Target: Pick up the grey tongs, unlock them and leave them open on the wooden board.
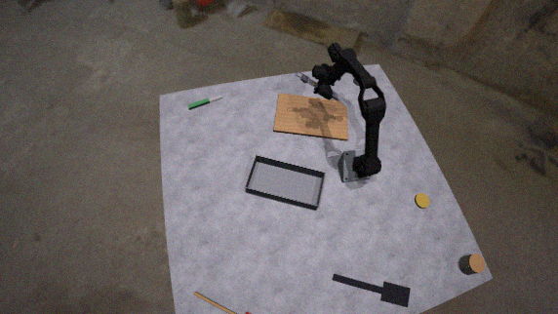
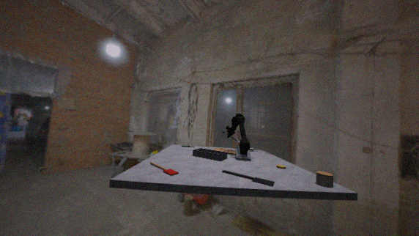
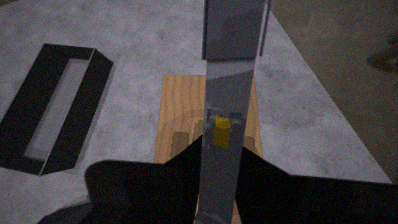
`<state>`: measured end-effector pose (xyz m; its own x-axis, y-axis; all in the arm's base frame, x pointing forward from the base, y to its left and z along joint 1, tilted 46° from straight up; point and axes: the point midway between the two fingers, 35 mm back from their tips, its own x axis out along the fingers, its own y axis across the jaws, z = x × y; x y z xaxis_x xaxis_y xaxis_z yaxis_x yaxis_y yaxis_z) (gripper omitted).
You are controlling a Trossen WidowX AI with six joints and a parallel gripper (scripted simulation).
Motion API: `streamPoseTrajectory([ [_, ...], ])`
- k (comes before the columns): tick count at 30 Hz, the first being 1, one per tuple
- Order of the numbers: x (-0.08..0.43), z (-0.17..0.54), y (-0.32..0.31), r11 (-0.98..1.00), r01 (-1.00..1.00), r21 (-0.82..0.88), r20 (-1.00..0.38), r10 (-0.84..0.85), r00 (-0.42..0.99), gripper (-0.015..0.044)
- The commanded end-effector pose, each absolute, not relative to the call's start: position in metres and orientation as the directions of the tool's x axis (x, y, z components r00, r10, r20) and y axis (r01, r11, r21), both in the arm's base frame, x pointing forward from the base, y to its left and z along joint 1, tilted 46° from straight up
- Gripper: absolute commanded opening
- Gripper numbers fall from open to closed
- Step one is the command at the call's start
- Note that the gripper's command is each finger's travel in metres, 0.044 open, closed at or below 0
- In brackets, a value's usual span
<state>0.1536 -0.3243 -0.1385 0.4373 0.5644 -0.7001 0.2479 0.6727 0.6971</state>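
The grey tongs (image 1: 304,78) (image 2: 234,138) (image 3: 227,85) are held in the air, tilted, with the end towards the arm's base lower in the exterior view. My gripper (image 1: 318,85) (image 2: 228,134) (image 3: 214,140) is shut on them, beside the yellow piece on their body. In the wrist view they run up the picture between the black fingers. Whether they are locked cannot be told. The wooden board (image 1: 288,124) (image 2: 223,150) (image 3: 180,95) lies below with the arm's shadow on it. The roasting tin (image 1: 290,167) (image 2: 210,155) (image 3: 82,115) has nothing across it.
A green-handled tool (image 1: 199,103) lies at the far left. A black spatula (image 1: 395,294) (image 2: 263,181) and a red-headed tool (image 2: 171,171) lie near the front. A yellow disc (image 1: 422,200) (image 2: 280,166) and a jar (image 1: 472,263) (image 2: 324,179) stand at the right.
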Motion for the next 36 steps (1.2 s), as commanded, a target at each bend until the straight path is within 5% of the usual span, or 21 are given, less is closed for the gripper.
streamPoseTrajectory([
  [1,0.152,-0.134,-0.329,0.672,0.243,0.699,-0.673,0.505,0.54,-0.015],
  [21,0.127,-0.096,-0.347,0.704,0.216,0.677,-0.435,0.146,0.889,-0.015],
  [36,0.125,-0.092,-0.347,0.709,0.213,0.672,-0.41,0.117,0.904,-0.015],
])
